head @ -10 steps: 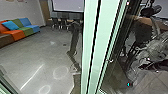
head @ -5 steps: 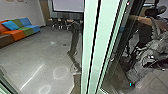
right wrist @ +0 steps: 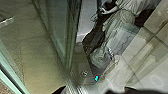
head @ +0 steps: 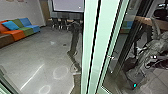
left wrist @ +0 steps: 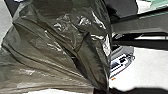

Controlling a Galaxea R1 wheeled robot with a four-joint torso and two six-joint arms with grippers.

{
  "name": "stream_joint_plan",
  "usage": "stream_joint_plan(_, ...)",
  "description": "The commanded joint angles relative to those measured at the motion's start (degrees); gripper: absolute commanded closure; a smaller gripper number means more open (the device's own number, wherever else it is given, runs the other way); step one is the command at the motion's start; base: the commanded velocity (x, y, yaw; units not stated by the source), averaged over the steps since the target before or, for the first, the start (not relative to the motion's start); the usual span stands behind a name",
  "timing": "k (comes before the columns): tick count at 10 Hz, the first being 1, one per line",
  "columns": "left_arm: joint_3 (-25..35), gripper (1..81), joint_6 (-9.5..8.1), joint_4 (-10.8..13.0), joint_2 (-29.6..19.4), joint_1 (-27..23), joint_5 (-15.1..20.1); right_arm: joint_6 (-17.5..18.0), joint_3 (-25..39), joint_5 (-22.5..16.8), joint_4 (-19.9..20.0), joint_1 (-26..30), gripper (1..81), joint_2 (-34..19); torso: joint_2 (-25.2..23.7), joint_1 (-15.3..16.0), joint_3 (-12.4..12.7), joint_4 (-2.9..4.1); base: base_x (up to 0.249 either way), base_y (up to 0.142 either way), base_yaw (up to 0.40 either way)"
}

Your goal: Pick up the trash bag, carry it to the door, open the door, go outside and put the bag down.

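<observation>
In the left wrist view, the dark, glossy trash bag (left wrist: 57, 50) spreads large, its folds drawn together towards my left gripper (left wrist: 106, 90), which is shut on it. Pale green door framing (head: 91, 47) stands upright in the middle of the head view, with a glass panel (head: 117, 58) at its right. Dark parts of my right gripper (right wrist: 85, 91) lie close to the glass and a metal door edge; its grip cannot be made out.
Beyond the framing lie grey floor (head: 37, 55), a coloured sofa (head: 18, 29) and chairs (head: 62, 24). A dark jointed shape (head: 73, 42) stands beside the frame, perhaps a reflection. My own reflection with the trash bag shows in the glass on the right.
At the right of the head view, my reflection and the small cyan light have shifted rightward. Blue and green sofa colours now show in the glass. The room on the left looks unchanged.
</observation>
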Motion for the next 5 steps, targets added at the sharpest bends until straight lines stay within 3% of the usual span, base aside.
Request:
stream_joint_plan(1, 0.52, 81.1, 0.04, -0.81, -0.27, -1.31, 4.16, -2.31, -7.08, -4.2, -15.97, 10.7, 1.0, -4.41, 0.0, 0.0, 0.0, 0.0, 0.0, 0.0, 0.0)
stream_joint_plan(5, 0.52, 81.1, 0.04, -0.81, 0.25, -1.13, 4.08, -2.49, -10.93, -0.09, -15.36, 9.83, 1.0, -5.99, 0.0, 0.02, 0.0, 0.0, 0.0, 0.0, 0.0)
